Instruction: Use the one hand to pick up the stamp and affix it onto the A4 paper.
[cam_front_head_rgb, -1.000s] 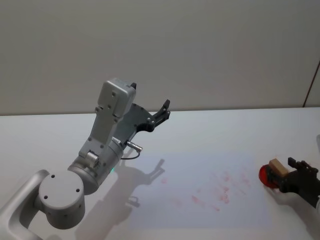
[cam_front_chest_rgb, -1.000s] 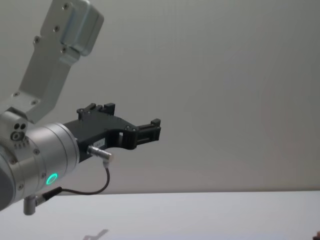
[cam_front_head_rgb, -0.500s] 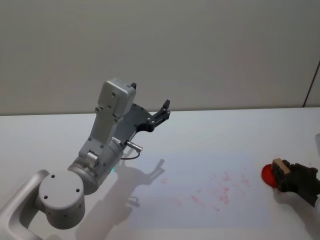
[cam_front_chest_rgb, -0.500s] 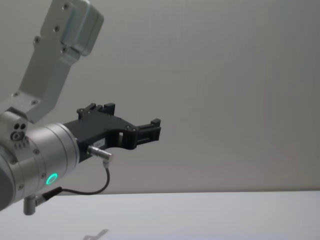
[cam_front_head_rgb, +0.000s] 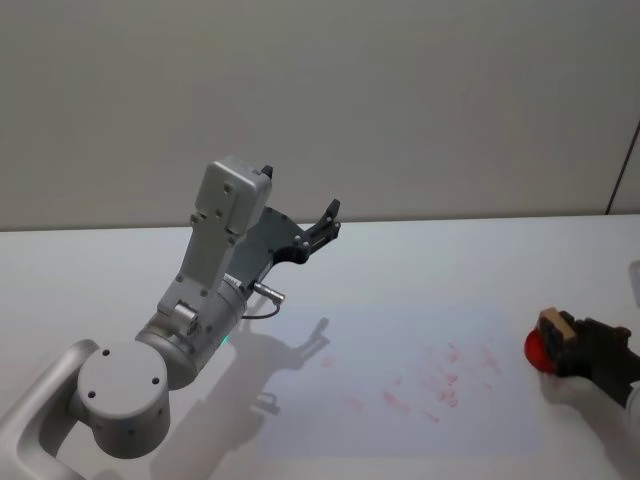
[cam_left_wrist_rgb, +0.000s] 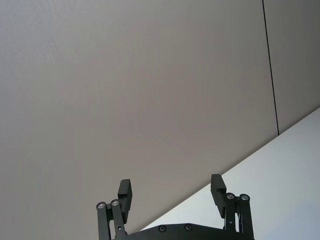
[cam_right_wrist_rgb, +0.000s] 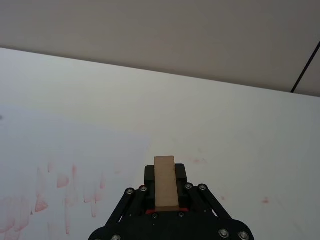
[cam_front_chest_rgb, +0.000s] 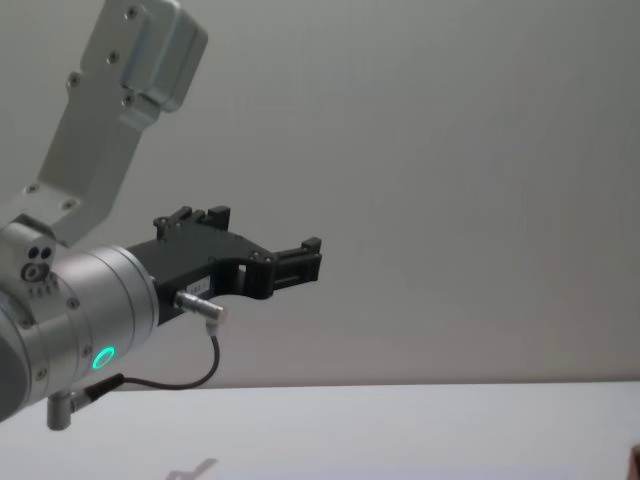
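The stamp (cam_front_head_rgb: 553, 322), a small tan wooden block, sits between the black fingers of my right gripper (cam_front_head_rgb: 565, 340) at the table's right edge, which is shut on it. In the right wrist view the stamp (cam_right_wrist_rgb: 165, 182) stands on end in the right gripper (cam_right_wrist_rgb: 165, 176), with a red strip at its base. It is over a round red ink pad (cam_front_head_rgb: 535, 350), just right of the A4 paper (cam_front_head_rgb: 400, 330), which carries several red smudges. My left gripper (cam_front_head_rgb: 325, 222) is held high at the left, open and empty.
The left arm's silver body (cam_front_head_rgb: 200, 300) rises over the table's left half and casts a shadow on the paper's left part. The white table (cam_front_head_rgb: 420, 260) runs to a grey wall behind. The paper's right edge lies close to the ink pad.
The right gripper has closed in on the stamp and shifted it slightly up over the red pad. The left arm has not moved.
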